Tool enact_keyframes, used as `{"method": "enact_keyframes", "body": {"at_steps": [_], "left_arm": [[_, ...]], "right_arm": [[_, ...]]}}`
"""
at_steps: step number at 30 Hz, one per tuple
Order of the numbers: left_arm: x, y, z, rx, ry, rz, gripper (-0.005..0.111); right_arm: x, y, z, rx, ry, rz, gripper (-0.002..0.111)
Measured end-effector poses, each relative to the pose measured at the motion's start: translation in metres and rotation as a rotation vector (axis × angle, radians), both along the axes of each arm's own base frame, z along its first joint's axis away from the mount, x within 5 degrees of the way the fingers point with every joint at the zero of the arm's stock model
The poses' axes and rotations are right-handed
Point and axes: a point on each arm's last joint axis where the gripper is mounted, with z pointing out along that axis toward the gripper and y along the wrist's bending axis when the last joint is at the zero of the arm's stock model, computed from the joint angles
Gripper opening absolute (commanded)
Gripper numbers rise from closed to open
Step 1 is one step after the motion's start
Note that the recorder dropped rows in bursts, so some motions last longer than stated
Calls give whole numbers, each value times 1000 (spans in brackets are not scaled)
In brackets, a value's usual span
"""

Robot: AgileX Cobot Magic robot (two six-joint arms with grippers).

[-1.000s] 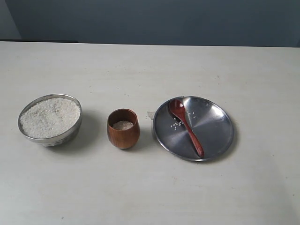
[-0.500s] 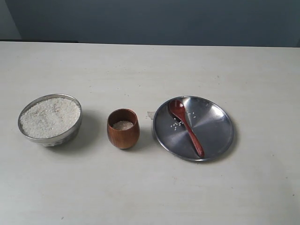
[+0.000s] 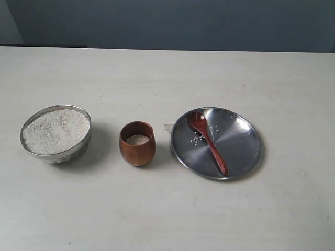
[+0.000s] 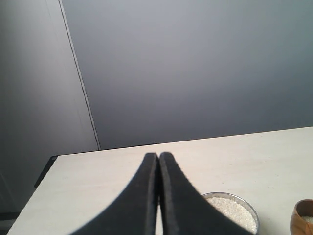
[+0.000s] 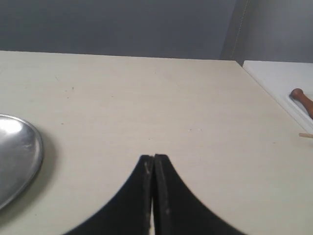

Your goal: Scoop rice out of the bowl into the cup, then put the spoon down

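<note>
A silver metal bowl (image 3: 81, 144) heaped with white rice (image 3: 55, 130) stands at the table's left. Right of it is the brown wooden cup (image 3: 137, 150) with a little rice inside. The dark wooden spoon (image 3: 208, 141) lies on a flat steel plate (image 3: 241, 141), beside a few loose grains. No gripper appears in the exterior view. My left gripper (image 4: 158, 156) is shut and empty, with the bowl (image 4: 247, 203) and the cup's edge (image 4: 303, 223) beyond it. My right gripper (image 5: 153, 158) is shut and empty above bare table, apart from the plate's rim (image 5: 35, 156).
The pale table (image 3: 167, 209) reaches a dark wall at the back. In the right wrist view a white surface (image 5: 279, 78) past the table's edge carries a brown rod-like object (image 5: 302, 100).
</note>
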Motion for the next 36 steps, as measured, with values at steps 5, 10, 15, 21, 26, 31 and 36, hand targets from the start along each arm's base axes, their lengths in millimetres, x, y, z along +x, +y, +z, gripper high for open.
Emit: {"method": "enact_keyframes", "body": {"at_steps": [5,10,15,21,26,31,36], "left_arm": [[0,0,0,0,0,0,0],[0,0,0,0,0,0,0],[0,0,0,0,0,0,0],[0,0,0,0,0,0,0],[0,0,0,0,0,0,0],[0,0,0,1,0,2,0],[0,1,0,10,0,13,0]], "right_arm": [[-5,1,1,27,-40,-5,0],[-6,1,0,33,-27,-8,0],[-6,1,0,37,-27,-7,0],[-5,1,0,36,-31,-7,0],[-5,1,1,48,-41,-4,0],[-7,4,-1,107,-2,3,0],[-6,7,-1,78,6,50,0]]}}
